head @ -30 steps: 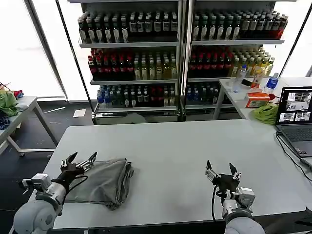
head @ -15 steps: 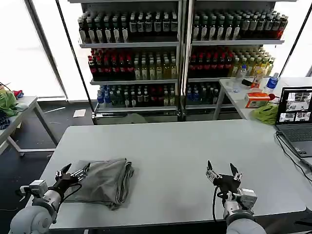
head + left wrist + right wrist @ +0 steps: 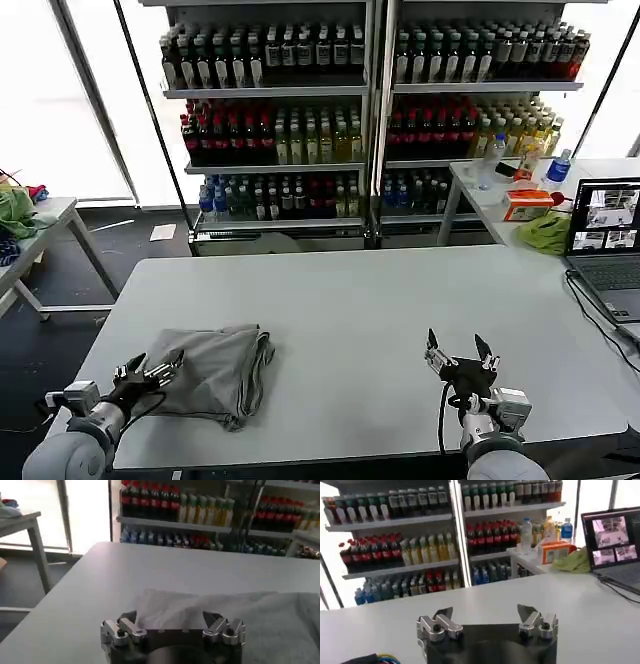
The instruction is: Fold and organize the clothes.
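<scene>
A folded grey T-shirt (image 3: 218, 368) lies on the near left part of the white table (image 3: 350, 300); in the left wrist view the same grey T-shirt (image 3: 225, 607) lies just past the fingers. My left gripper (image 3: 150, 366) is open at the shirt's near left edge, with nothing held, and in its own view the left gripper (image 3: 171, 616) has its jaws wide apart. My right gripper (image 3: 458, 345) stands open over bare table at the near right; in its own view the right gripper (image 3: 485, 612) is empty.
A laptop (image 3: 605, 240) with a cable sits at the table's right edge. Behind it stands a side table with a lime-green cloth (image 3: 545, 232), an orange box and bottles. Drink shelves (image 3: 370, 110) fill the back. Another table (image 3: 30, 225) stands far left.
My left gripper has drawn back toward the table's near edge and lower, off the shirt's top to its near left edge. The shirt and right gripper have hardly moved.
</scene>
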{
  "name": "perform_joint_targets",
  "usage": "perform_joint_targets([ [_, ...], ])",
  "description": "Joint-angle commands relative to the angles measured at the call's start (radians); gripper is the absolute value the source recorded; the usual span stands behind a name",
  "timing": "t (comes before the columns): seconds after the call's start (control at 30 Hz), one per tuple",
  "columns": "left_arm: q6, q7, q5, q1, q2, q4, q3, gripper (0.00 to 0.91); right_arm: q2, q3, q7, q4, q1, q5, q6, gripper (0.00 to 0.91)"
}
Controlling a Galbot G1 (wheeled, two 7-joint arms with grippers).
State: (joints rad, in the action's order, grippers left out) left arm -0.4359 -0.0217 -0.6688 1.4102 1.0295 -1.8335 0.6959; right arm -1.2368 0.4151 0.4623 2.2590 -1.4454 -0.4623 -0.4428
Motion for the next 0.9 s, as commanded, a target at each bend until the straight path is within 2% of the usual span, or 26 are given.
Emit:
perform_joint_targets([
  [0.03,-0.012,-0.005,0.005,0.008,0.001,0.016,0.002,0.907,0.001,0.001,0.0,0.001,-0.002,-0.001,0.001,0.907],
  [0.1,-0.016,-0.006,0.005,0.011,0.001,0.015,0.002,0.877,0.001,0.001,-0.001,0.001,-0.003,-0.001,0.001,0.907],
  [0.17,-0.025,-0.008,0.005,0.014,0.004,0.011,0.001,0.534,0.0,0.0,0.0,0.0,-0.001,-0.001,0.002,0.907],
  [0.3,-0.029,-0.008,0.007,0.012,0.009,0.017,-0.001,0.484,0.0,-0.001,-0.001,-0.001,0.001,-0.002,0.003,0.907],
  [0.33,-0.03,-0.01,0.008,0.012,0.009,0.018,-0.001,0.373,0.0,-0.001,-0.001,-0.001,0.001,-0.003,0.003,0.907],
  [0.37,-0.031,-0.012,0.009,0.012,0.009,0.02,-0.002,0.333,0.0,0.0,-0.001,-0.001,0.002,-0.003,0.003,0.907],
  [0.43,-0.032,-0.014,0.012,0.013,0.01,0.024,-0.003,0.05,0.002,0.002,-0.001,0.0,0.002,-0.005,0.004,0.907],
  [0.5,-0.032,-0.014,0.012,0.012,0.01,0.028,-0.004,0.01,0.003,0.003,-0.001,0.0,0.002,-0.005,0.005,0.907],
  [0.9,-0.024,-0.012,0.01,0.016,0.014,0.026,0.013,0.0,0.002,0.005,0.001,-0.006,0.019,-0.009,0.006,0.907],
])
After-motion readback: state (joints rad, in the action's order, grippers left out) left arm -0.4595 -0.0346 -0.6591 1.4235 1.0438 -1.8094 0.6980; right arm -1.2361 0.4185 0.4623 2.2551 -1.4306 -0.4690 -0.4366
